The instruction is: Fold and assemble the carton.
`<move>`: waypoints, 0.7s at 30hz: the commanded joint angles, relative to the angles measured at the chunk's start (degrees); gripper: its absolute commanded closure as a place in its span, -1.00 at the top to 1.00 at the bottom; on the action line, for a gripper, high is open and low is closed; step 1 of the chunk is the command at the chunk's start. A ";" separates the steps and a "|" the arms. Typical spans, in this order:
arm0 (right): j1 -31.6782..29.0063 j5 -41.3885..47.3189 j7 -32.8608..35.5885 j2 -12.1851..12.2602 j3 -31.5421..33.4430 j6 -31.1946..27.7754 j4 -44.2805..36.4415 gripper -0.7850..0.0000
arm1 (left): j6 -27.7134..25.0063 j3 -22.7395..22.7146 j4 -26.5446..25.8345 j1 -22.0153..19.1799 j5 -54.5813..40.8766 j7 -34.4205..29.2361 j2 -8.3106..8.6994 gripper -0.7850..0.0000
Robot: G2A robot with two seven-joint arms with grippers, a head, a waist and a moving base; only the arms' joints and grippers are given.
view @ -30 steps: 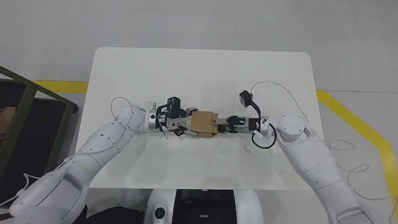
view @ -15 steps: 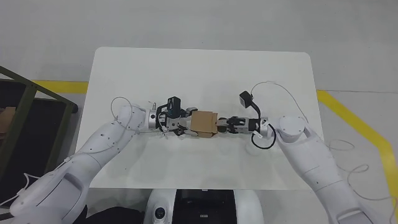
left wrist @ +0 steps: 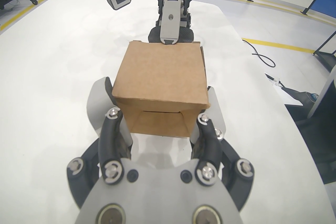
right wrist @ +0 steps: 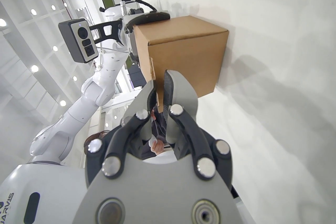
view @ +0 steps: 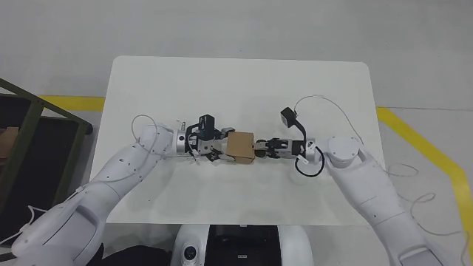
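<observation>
With 12 o'clock taken as the far edge in the top view, the white table (view: 244,81) is seen as a rounded rectangle. The carton (view: 241,147) is found a little toward 6 o'clock from the table's middle, held above the surface.

The carton is a brown cardboard box, already formed into a squared tube. In the left wrist view its near end (left wrist: 160,121) is seen standing open, and its upper panel is flat and closed.

The left gripper (view: 219,148) is placed at the carton's 9 o'clock. Its jaws are spread wide around the open end, and one finger (left wrist: 101,93) is pressed against each side wall, so the carton is held between them.

The right gripper (view: 260,148) is placed at the carton's 3 o'clock, at the far end from the left one. Its jaws are drawn narrow, and in the right wrist view (right wrist: 159,79) a strip of the carton's edge is seen pinched between the two fingers.
</observation>
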 commanded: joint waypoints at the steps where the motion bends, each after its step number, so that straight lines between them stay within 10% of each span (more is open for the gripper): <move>1: -0.45 0.39 0.22 0.20 0.63 -0.21 -0.27 -0.13 | 0.16 -0.01 0.02 0.04 0.03 -0.02 0.01 0.36; 8: -2.52 0.25 1.03 0.99 2.41 -0.45 -2.00 -0.98 | 0.18 -0.08 0.05 0.11 -0.11 -0.04 0.03 0.39; 21: -3.77 -0.99 0.62 1.43 2.52 0.38 -3.63 -1.00 | 0.28 -0.09 -0.14 0.15 -0.02 -0.36 0.04 0.40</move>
